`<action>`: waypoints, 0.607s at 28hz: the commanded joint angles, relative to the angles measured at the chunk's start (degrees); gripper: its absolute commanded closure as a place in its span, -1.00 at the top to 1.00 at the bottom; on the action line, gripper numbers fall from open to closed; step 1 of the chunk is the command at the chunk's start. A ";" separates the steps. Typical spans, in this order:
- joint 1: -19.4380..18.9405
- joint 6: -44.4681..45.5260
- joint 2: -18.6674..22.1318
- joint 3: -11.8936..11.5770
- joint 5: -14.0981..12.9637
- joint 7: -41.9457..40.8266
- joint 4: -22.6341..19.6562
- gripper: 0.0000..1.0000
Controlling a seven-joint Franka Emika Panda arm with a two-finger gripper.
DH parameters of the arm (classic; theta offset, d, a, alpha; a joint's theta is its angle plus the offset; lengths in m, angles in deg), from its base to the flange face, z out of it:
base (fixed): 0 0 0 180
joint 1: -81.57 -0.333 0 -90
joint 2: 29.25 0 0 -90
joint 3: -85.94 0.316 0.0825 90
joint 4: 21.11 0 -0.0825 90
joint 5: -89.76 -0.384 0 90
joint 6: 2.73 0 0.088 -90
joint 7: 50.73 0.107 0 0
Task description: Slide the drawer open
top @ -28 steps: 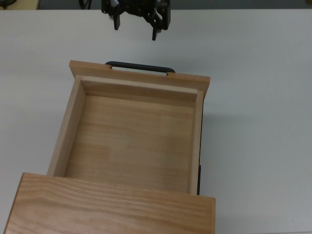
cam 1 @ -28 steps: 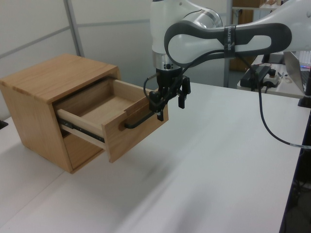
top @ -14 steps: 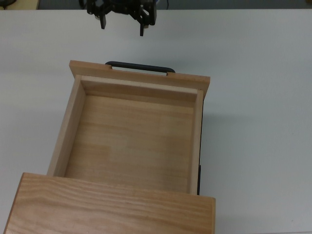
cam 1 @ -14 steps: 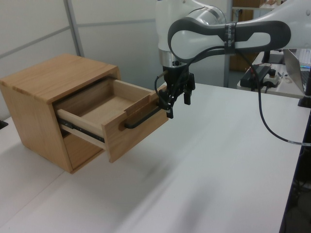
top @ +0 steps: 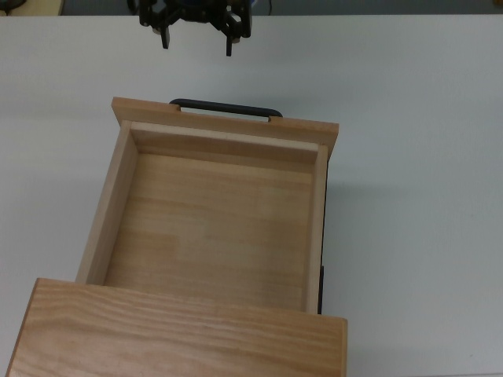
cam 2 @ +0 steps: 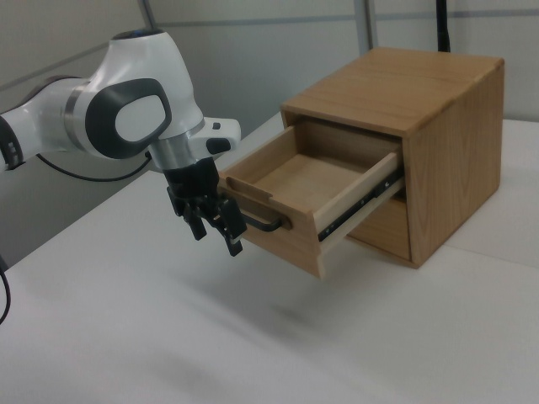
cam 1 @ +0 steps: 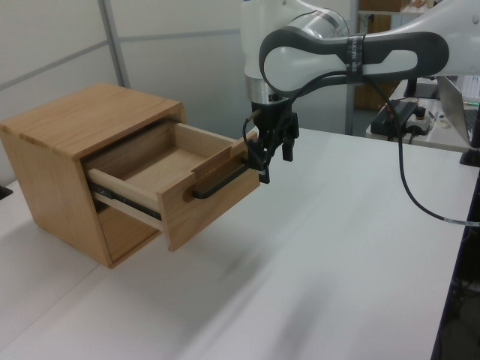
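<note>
Cabinet [top: 181,334], strong-grained wood top, box-shaped, on white tabletop [top: 416,196]. Drawer [top: 216,220] pulled well out of cabinet; light smooth wood, rectangular tray, nothing inside. Thin black metal bar handle [top: 226,107] on flat front panel. Beyond handle, tool [top: 196,41] hangs clear of it, fingers spread, gripping nothing.

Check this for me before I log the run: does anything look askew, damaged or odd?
Nothing stands out. The drawer is pulled well out of the cabinet, sits level and is empty inside. The gripper is open, apart from the handle.
</note>
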 commanded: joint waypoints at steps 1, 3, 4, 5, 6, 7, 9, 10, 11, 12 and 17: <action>0.00 1.46 0.58 -0.34 -1.12 -2.81 -0.33 1.00; -0.09 1.55 0.58 -0.25 -1.20 -2.72 -0.42 1.00; -0.09 1.55 0.49 -0.25 -1.12 -2.72 -0.50 1.00; -0.18 1.55 0.49 -0.25 -1.20 -2.72 -0.51 1.00; -0.18 1.64 0.40 -0.16 -1.21 -2.72 -0.51 1.00; -0.18 1.99 0.31 -0.16 -1.21 -2.72 -0.59 1.00; -0.18 3.21 0.14 -0.16 -1.12 -2.81 -0.51 1.00; -0.18 3.48 0.14 -0.25 -1.12 -2.72 -0.51 1.00; -0.18 3.66 0.14 -0.16 -1.20 -2.72 -0.51 1.00; -0.09 3.84 0.14 -0.16 -1.21 -2.55 -0.42 1.00; -0.09 5.94 0.22 -0.25 -1.21 -2.63 -0.33 1.00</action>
